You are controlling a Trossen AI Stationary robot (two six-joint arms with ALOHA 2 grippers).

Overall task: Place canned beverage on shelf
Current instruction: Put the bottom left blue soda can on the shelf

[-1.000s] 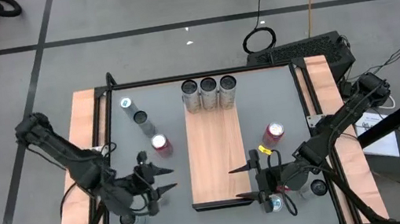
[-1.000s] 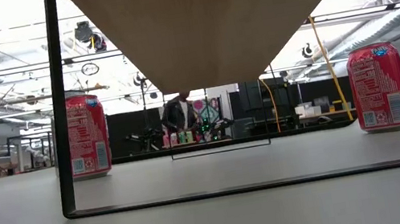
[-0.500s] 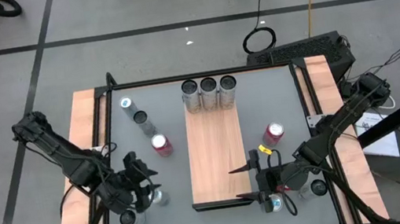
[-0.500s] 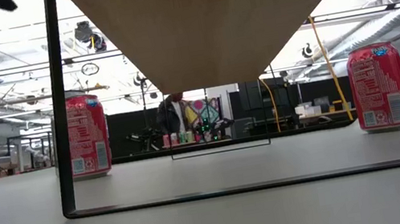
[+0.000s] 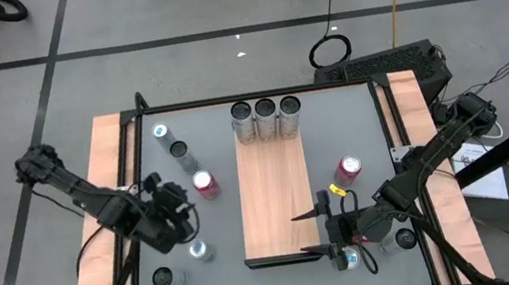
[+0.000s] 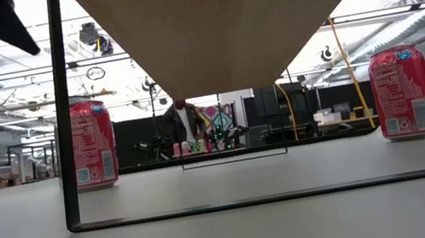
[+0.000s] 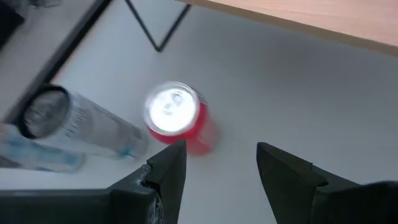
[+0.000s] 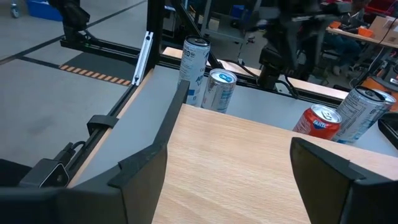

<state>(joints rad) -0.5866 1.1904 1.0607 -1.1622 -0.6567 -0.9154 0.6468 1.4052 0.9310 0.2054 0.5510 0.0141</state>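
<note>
We judge the left gripper (image 7: 221,163), jaws released, nearer the upright red aluminium can (image 7: 176,119), which stands on the grey desk (image 5: 363,126) just ahead of them, beside the long light-brown wooden shelf (image 5: 275,200).

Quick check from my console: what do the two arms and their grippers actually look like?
Both arms are dark, jointed links with black cables along them. The left gripper has two blunt, matte dark fingers. The right gripper has long dark tapered fingers and a yellow tag near its wrist.
</note>
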